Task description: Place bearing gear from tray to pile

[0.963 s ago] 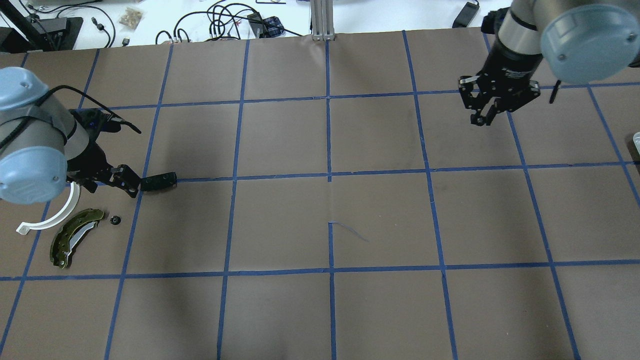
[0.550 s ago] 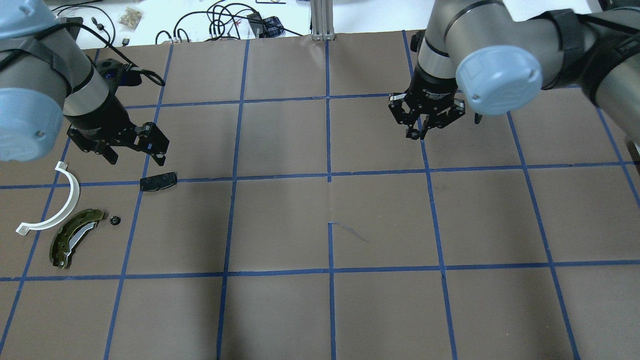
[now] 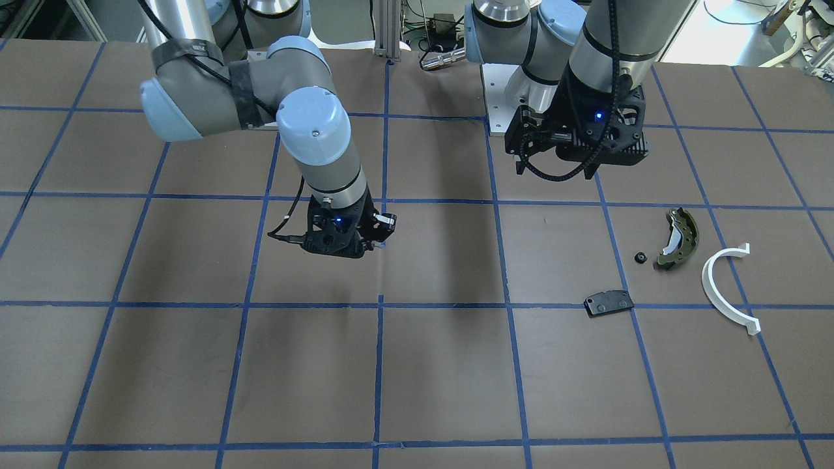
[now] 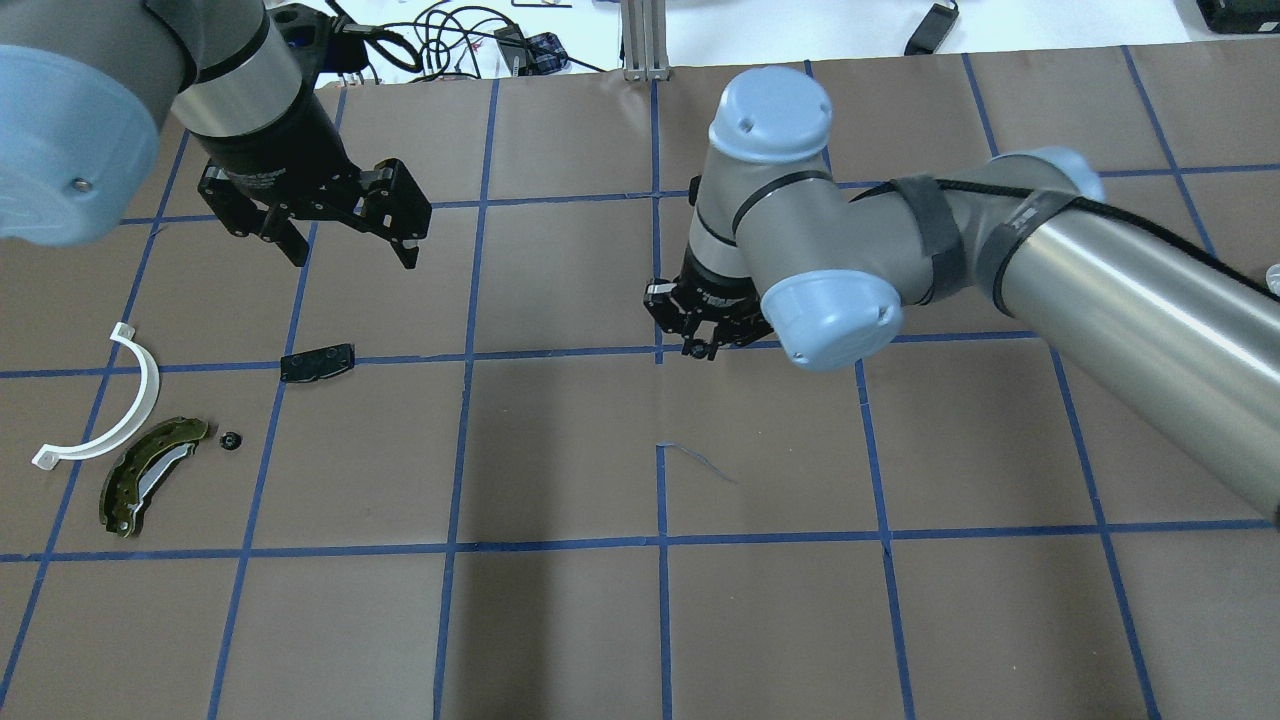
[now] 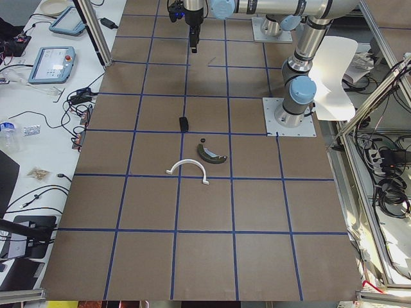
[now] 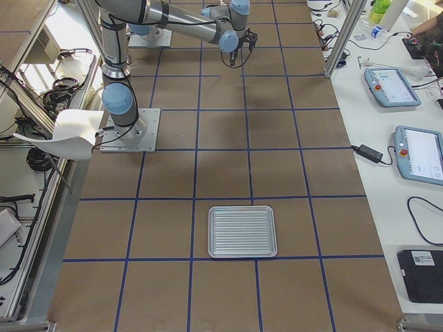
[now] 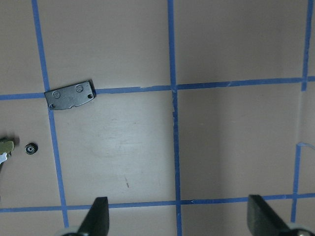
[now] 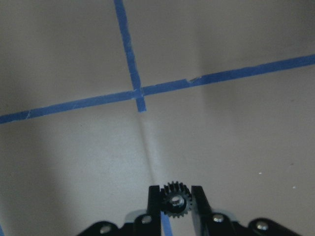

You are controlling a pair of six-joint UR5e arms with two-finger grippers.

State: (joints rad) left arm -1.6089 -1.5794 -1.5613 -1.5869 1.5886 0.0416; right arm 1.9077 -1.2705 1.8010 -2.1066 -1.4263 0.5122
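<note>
My right gripper [image 4: 702,348] hangs over the table's middle, shut on a small black bearing gear [image 8: 174,202] held between its fingertips. The pile lies at the left: an olive-green brake shoe [image 4: 150,472], a white half-ring [image 4: 112,412], a flat black plate [image 4: 317,362] and a second small black gear [image 4: 231,440]. My left gripper [image 4: 352,250] is open and empty, raised behind the plate, which shows in its wrist view [image 7: 69,95]. The ribbed silver tray [image 6: 242,231] lies far to the right, with nothing seen on it.
Brown paper with a blue tape grid covers the table. An aluminium post [image 4: 645,40] stands at the far edge, with cables behind it. Tablets and cables lie on the operators' side bench [image 6: 408,104]. The arms' base plate [image 3: 498,111] sits at the robot's edge.
My right gripper has swept from the far right to the table's middle, still shut. My left gripper has risen and moved back from the black plate, staying open.
</note>
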